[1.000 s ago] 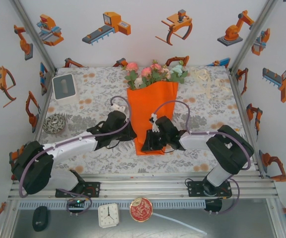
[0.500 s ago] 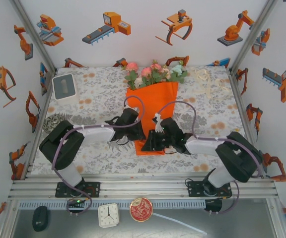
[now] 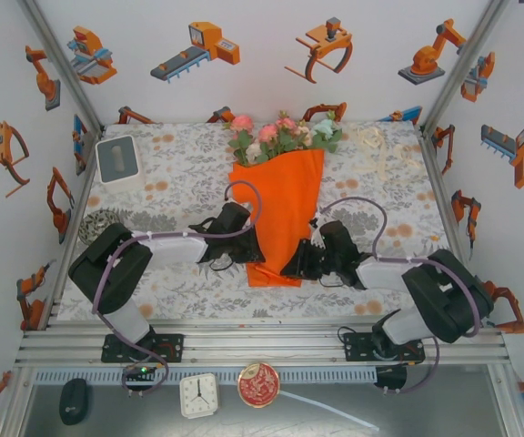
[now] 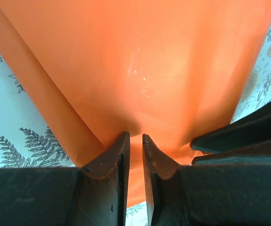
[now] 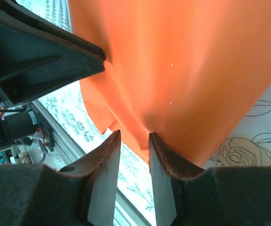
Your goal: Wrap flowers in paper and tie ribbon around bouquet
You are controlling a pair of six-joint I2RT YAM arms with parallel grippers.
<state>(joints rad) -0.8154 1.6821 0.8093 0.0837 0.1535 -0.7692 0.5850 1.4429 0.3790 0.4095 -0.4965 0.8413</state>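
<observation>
Lying lengthwise down the middle of the worktop (image 3: 166, 187), the bouquet (image 3: 282, 187) has its pink, cream and pale blue flowers (image 3: 280, 135) at the far end. Its orange paper (image 3: 276, 241) narrows toward the near edge. The left fingers (image 3: 246, 244) reach in from the left against the lower part of the cone. Seen from the left wrist, they are part open with a narrow gap, pinching nothing. The right fingers (image 3: 296, 264) come in from the right near the tip and are likewise part open at the paper's edge, set slightly wider. The ribbon (image 3: 372, 146) lies in a loose heap at the far right, apart from the bouquet.
</observation>
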